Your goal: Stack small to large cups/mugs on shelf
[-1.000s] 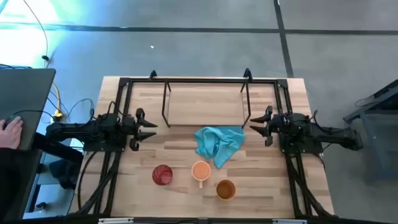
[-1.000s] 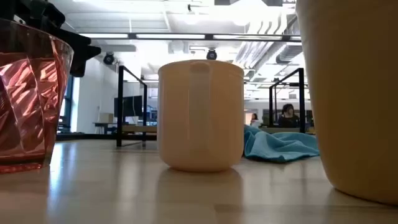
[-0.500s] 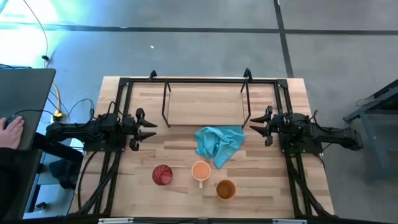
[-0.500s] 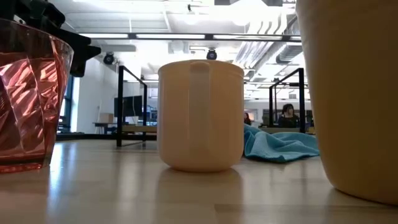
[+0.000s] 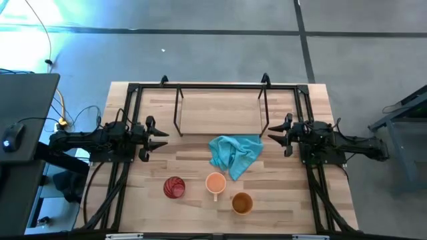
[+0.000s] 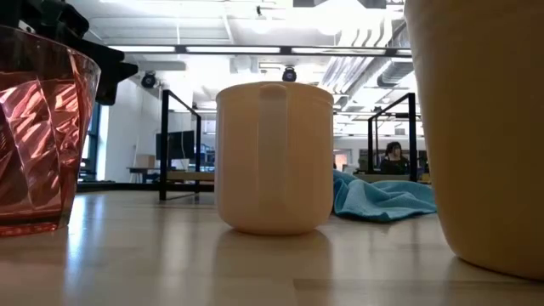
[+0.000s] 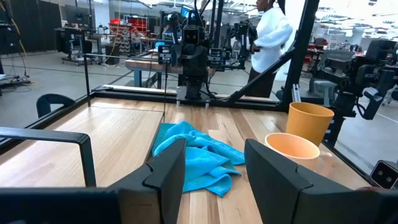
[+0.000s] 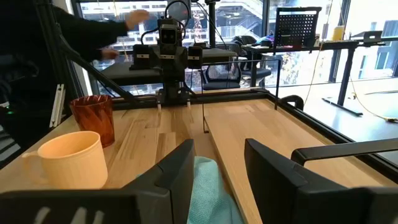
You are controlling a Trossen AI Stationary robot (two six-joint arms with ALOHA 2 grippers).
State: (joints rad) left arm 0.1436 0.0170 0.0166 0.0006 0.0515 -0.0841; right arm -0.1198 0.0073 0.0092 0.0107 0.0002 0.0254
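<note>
Three cups stand upright on their bases near the table's front edge: a red ribbed cup (image 5: 174, 187), a light orange mug (image 5: 215, 183) and an amber-brown cup (image 5: 241, 203). The shelf (image 5: 220, 112), a light board in a thin black frame, stands at the far middle. My left gripper (image 5: 162, 137) hangs open at the table's left side, level with the shelf's near edge. My right gripper (image 5: 272, 137) hangs open at the right side, facing it. Neither has anything between its fingers (image 7: 168, 171) (image 8: 180, 165).
A crumpled teal cloth (image 5: 235, 153) lies between the two grippers, just near of the shelf and behind the mug. Black rails (image 5: 130, 100) run round the table's edges. Bare wood lies at the near left and near right. A person shows in the room beyond the table.
Both arms have kept still and the cups have not moved. A person's hand on the desk beyond the table's left edge has drawn out of the high view.
</note>
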